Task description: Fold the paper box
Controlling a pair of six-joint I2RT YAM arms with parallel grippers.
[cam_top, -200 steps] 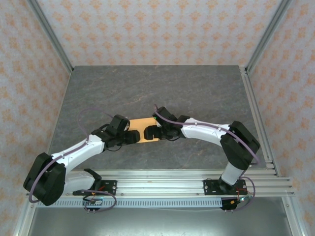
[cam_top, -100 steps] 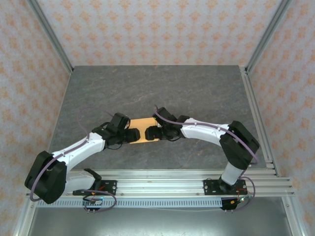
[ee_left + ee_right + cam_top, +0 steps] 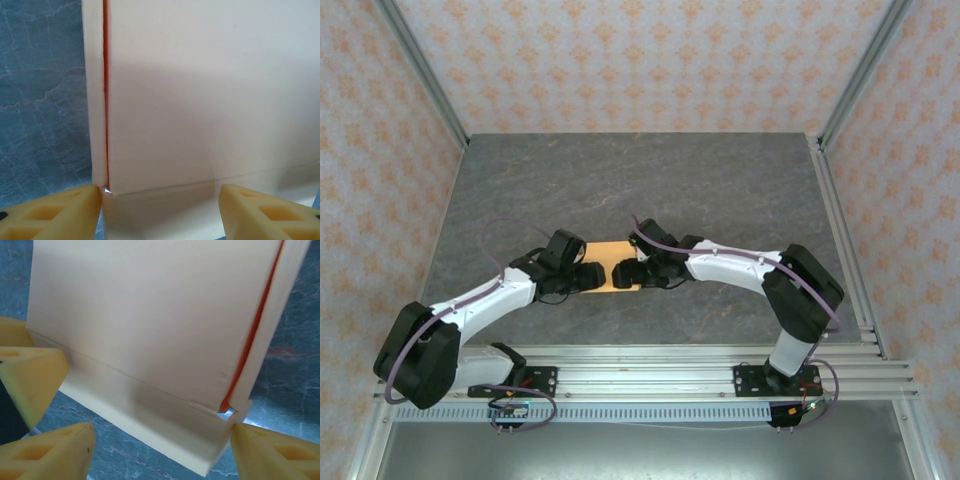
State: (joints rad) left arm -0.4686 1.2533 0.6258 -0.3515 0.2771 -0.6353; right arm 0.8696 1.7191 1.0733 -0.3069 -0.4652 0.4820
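Note:
The paper box (image 3: 611, 256) lies folded flat as a small tan rectangle at mid-table, with a gripper at each end. My left gripper (image 3: 591, 277) is at its left end. In the left wrist view the box (image 3: 200, 100) spreads wide, and my left gripper (image 3: 160, 212) is open astride its end flap, one fingertip (image 3: 60, 210) against the box's corner. My right gripper (image 3: 621, 272) is at the right end. In the right wrist view the box (image 3: 150, 315) sits skewed between the open jaws of the right gripper (image 3: 162, 450). One fingertip (image 3: 270, 450) touches its corner; the other stands apart.
The grey stone tabletop (image 3: 640, 180) stretches behind and to both sides of the box. An aluminium rail (image 3: 650, 380) carrying the arm bases runs along the near edge. Patterned walls and metal posts (image 3: 420, 70) close in the table.
Both grippers have stayed at the box's ends, and about as much card shows between them. The right jaws have narrowed a little. The left jaws hold about the same width.

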